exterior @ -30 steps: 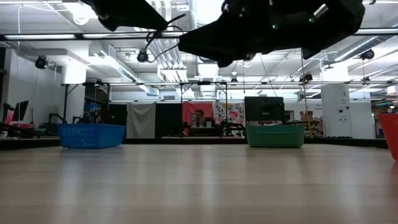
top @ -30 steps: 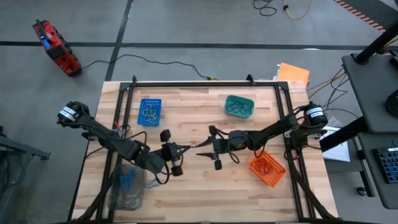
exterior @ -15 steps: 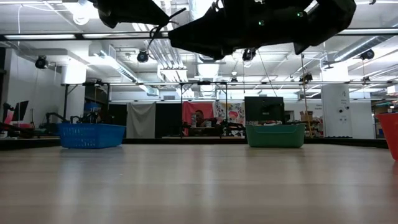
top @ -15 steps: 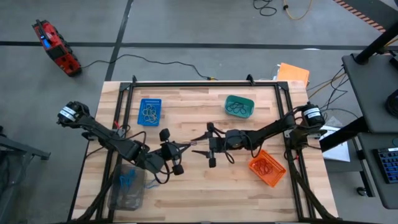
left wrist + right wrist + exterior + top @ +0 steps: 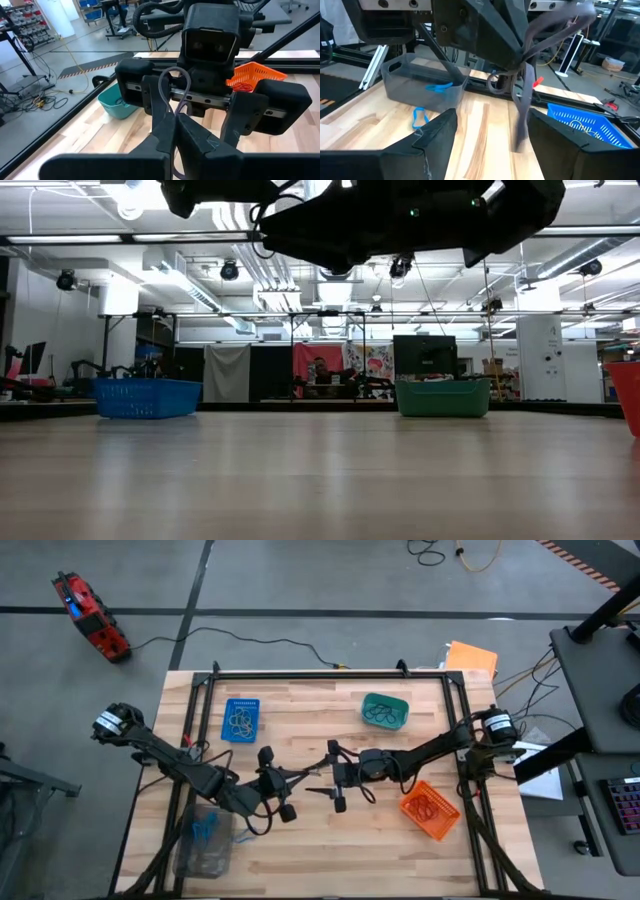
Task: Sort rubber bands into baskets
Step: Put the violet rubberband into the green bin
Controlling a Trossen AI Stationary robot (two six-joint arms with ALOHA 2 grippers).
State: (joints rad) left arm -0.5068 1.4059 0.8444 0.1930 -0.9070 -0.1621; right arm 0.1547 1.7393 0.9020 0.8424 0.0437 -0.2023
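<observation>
Two pincers meet: left pincer (image 5: 175,131) pinches dark rubber band (image 5: 176,90), right pincer (image 5: 322,775) spread

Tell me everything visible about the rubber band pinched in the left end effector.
The rubber band is a thin greyish loop, rubbery-looking. The left end effector is shut on its lower part, so the loop stands up above the fingertips, with strands trailing below them. It hangs in the air above the table's middle, between the open fingers of the right end effector, which faces it and does not appear to touch it.
</observation>
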